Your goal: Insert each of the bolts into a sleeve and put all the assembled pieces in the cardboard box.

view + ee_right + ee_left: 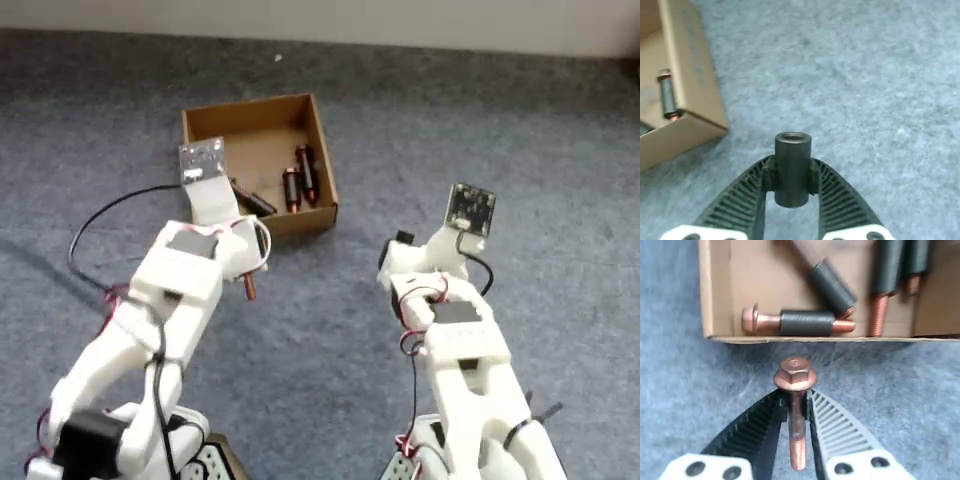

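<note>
My left gripper (796,396) is shut on a copper bolt (796,405), hex head outward and threaded end toward the wrist. It hangs over the carpet just short of the cardboard box's (715,295) near wall. In the high view the bolt (250,287) pokes out under the left arm, in front of the box (325,205). Several assembled bolt-and-sleeve pieces lie in the box; one (800,323) rests along the near wall. My right gripper (792,165) is shut on a dark sleeve (792,172), open bore facing outward, over the carpet to the right of the box (687,95).
Grey carpet covers the whole work area. The right arm (450,310) stands apart from the left arm (170,290), with open carpet between them. An assembled piece (667,97) lies against the box wall in the right wrist view.
</note>
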`<act>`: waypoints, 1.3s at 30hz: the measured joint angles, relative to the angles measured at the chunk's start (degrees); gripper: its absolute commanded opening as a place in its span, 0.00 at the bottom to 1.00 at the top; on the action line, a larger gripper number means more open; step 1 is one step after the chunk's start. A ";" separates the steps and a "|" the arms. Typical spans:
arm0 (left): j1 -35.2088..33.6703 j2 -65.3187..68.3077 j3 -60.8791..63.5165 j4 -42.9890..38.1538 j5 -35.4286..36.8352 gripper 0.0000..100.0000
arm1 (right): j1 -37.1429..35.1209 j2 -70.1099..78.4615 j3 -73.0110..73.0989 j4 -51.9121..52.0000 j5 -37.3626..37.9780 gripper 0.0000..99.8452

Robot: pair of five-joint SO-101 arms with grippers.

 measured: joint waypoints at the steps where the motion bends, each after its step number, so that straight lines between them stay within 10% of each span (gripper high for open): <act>1: 0.09 -3.60 2.90 -2.20 -0.97 0.01 | -0.70 -2.81 0.70 2.29 0.00 0.01; 21: 0.09 -48.53 27.16 -8.62 -7.38 0.01 | -23.30 -58.02 27.08 6.15 16.70 0.01; 39: 2.73 -83.87 40.70 -8.62 -7.38 0.01 | -35.60 -65.76 27.08 16.18 18.81 0.01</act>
